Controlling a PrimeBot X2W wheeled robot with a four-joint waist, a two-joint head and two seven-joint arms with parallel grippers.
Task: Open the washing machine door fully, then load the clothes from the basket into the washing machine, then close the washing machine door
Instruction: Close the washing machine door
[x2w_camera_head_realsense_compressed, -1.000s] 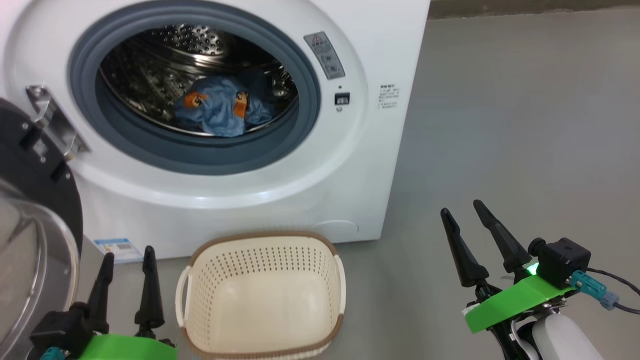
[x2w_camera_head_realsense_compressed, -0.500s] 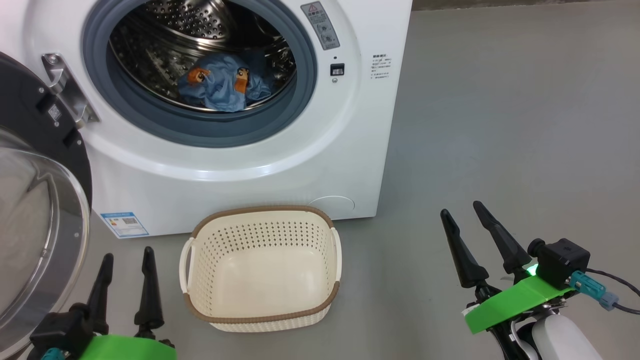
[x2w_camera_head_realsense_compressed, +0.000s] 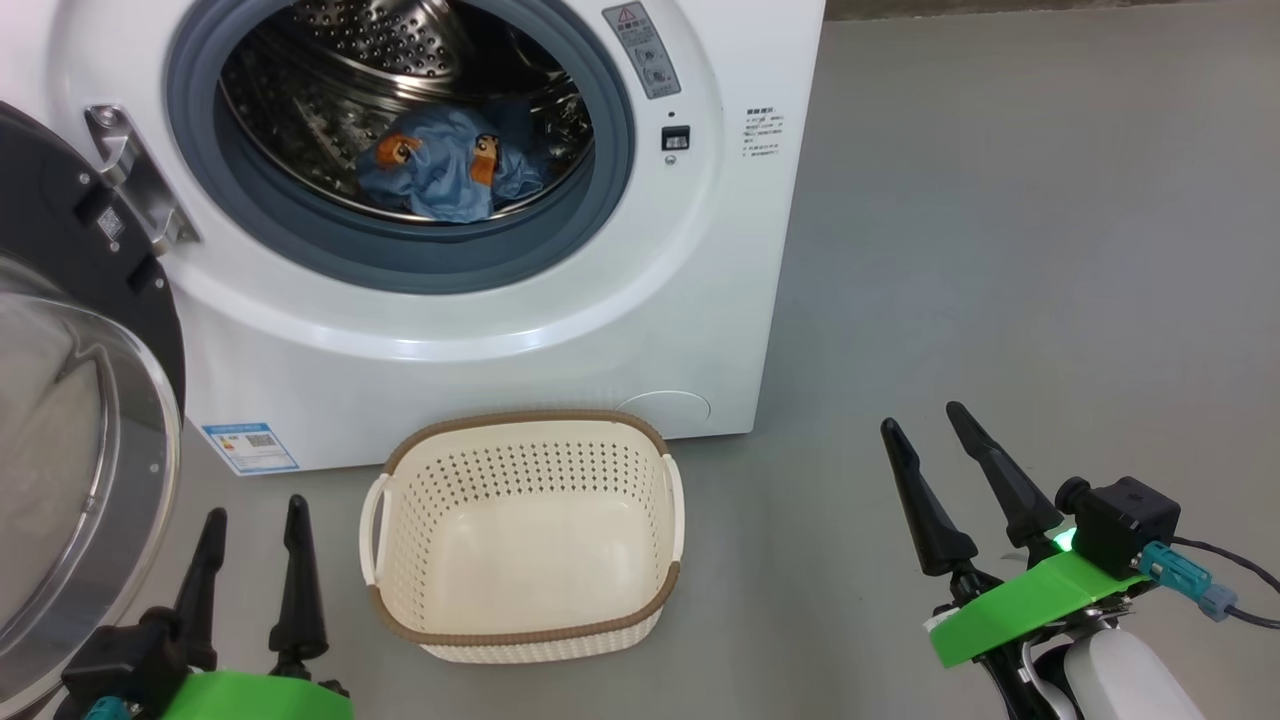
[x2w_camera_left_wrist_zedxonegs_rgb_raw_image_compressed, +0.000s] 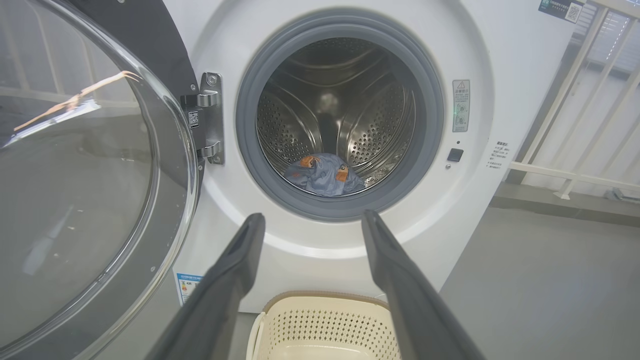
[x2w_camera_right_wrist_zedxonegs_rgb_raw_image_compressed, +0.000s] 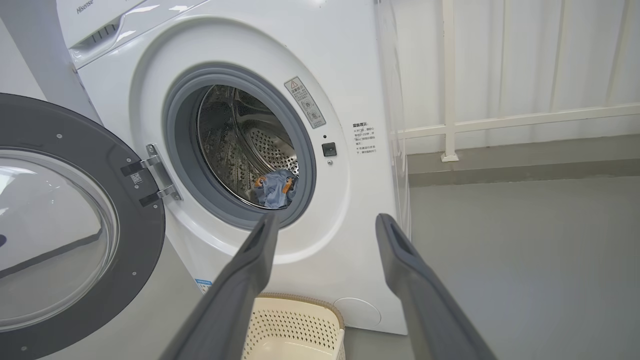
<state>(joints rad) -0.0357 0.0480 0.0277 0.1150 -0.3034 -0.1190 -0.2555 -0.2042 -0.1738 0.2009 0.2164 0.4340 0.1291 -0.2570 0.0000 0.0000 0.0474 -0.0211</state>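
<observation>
Blue clothes (x2w_camera_head_realsense_compressed: 440, 178) inside the washing machine (x2w_camera_head_realsense_compressed: 560, 340)

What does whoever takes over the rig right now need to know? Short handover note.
Left gripper: open, empty, low beside the basket, next to the door glass.
Right gripper: open, empty, off to the basket's right, over the floor.
Clothes: lying inside the washing machine.
Basket: empty, on the floor in front of the machine.
Washing machine door: swung wide open on its left hinge.
Done: door opened, clothes loaded.
Left: close the door.
</observation>
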